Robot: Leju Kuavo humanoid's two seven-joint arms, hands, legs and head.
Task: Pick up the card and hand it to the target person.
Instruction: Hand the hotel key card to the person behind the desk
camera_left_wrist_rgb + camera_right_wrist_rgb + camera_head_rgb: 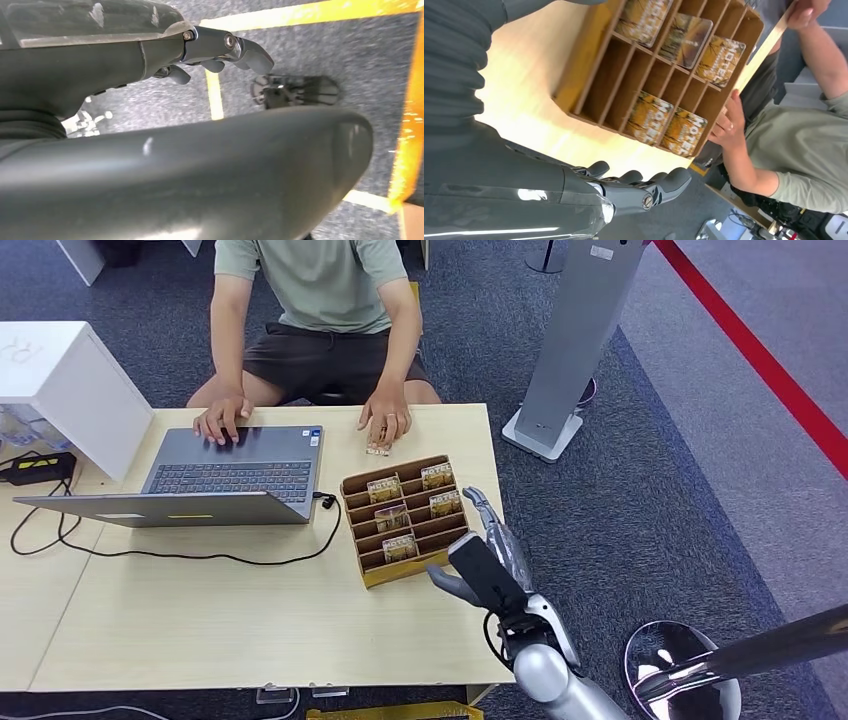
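Right hand (487, 558) sits at the table's right edge, just beside the cardboard card rack (372, 572), fingers stretched out and apart, holding nothing. From the right wrist cam I see those fingers (659, 184) off the table edge over carpet, clear of the rack wall.

Cards (401, 517) stand in the rack slots, five that I can count in the head view, spread over two columns; several slots nearest me are bare. One more card (378, 448) lies flat on the table under the person's hand (385, 424), just beyond the rack's far side.

Room: the wooden table (250, 620) is open in front of the rack on my near side. Left of the rack a black cable (200, 557) loops across, and the laptop (225, 478) is near it. The person's other hand (222, 420) is on the laptop touchpad. To the right of the table, a grey stand (565, 350) on carpet, well apart from the hand.

Left hand (220, 50): wrist cam looks down at carpet with yellow floor tape (215, 95). Fingers look loosely curled, nothing in them that I can see, but a dark body part covers much of the frame, so I can't tell its state for sure.

Card print is too small to read from the head view; the right wrist cam shows "MOTEL" on some.
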